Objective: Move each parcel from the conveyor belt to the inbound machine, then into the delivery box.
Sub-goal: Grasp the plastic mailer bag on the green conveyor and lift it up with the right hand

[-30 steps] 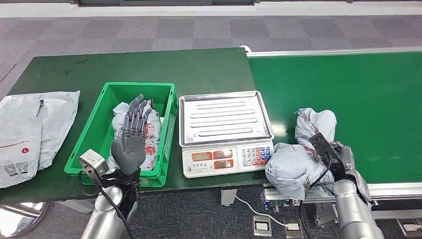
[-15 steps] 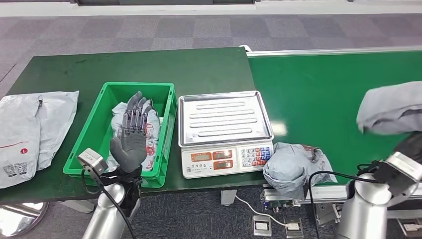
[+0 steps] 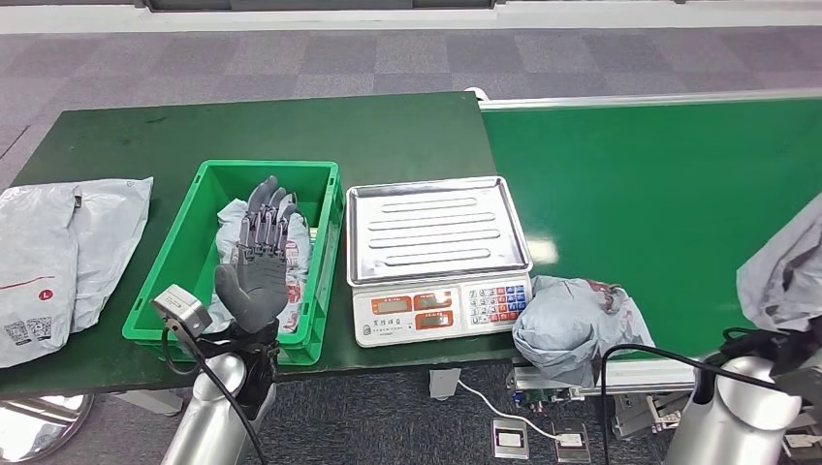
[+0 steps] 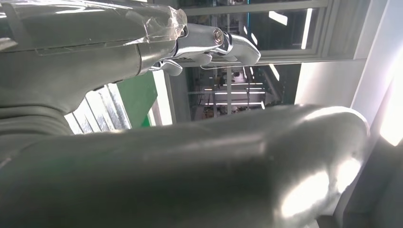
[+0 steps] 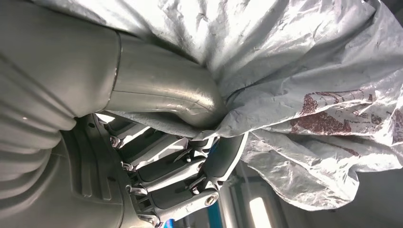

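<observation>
The right hand [image 5: 157,156] pinches a grey parcel [image 3: 785,266] between its thick thumb and dark fingers [image 5: 171,173]; in the right wrist view the crinkled plastic bunches where the thumb presses in, and a dark red print shows on the bag [image 5: 304,85]. In the head view this held parcel hangs at the right edge above the green conveyor belt [image 3: 659,184], its long axis running roughly up and down, the upper end cut off by the frame.

A second grey parcel [image 3: 572,325] lies crumpled at the near edge of the belt, just beside the front right corner of the scale [image 3: 436,257]; it is a rounded lump, its longer side running along the belt edge. The scale's steel tray is bare.

The left hand [image 3: 257,257] is raised, palm up and fingers straight and apart, holding nothing, above the green crate [image 3: 189,252]. Inside the crate, under the hand, lies a white parcel with red print [image 3: 296,252], its long axis running from the near wall towards the far wall.

On the left end of the dark green worktop [image 3: 291,131], well apart from the crate, two flat grey mailer bags [image 3: 58,252] lie overlapped
</observation>
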Motion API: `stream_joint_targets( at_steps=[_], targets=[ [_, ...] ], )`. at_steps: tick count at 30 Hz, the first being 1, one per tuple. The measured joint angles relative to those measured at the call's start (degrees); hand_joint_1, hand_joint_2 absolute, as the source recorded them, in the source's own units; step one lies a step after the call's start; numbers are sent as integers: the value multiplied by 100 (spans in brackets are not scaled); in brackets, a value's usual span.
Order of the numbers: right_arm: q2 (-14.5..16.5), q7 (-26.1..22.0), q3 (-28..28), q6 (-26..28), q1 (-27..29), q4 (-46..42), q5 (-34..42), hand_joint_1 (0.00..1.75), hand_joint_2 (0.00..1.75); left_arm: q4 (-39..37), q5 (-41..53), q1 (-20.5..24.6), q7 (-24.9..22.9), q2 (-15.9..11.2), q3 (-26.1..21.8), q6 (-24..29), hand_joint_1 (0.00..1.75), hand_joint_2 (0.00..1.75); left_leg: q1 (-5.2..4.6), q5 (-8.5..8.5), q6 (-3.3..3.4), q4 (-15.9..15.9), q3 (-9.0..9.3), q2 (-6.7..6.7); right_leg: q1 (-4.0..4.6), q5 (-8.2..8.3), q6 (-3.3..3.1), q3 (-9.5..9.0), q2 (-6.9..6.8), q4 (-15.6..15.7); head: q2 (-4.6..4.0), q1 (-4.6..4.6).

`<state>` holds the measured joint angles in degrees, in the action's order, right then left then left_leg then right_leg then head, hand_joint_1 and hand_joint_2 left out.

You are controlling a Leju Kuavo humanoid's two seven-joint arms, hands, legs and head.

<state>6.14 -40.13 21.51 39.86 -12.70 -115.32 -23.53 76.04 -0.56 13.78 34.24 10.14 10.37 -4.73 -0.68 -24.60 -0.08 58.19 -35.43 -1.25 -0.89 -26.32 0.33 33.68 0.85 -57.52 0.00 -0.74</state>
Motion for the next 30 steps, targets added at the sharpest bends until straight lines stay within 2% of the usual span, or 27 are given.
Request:
stream_joint_targets(
  at_steps=[7, 30],
  targets=[
    [0, 2, -94, -14, -173, 11, -278, 175, 175, 1, -54, 1, -2, -10, -1, 25, 0, 0, 1, 0, 0, 0, 0, -1, 1, -1, -1, 0, -1, 0, 0, 0],
    [0, 2, -153, -14, -250, 41, -289, 175, 175, 2, -56, 2, -2, -20, 0, 78, 0, 0, 1, 0, 0, -1, -1, -1, 1, -2, -1, 0, -1, 0, 0, 0]
  ],
)
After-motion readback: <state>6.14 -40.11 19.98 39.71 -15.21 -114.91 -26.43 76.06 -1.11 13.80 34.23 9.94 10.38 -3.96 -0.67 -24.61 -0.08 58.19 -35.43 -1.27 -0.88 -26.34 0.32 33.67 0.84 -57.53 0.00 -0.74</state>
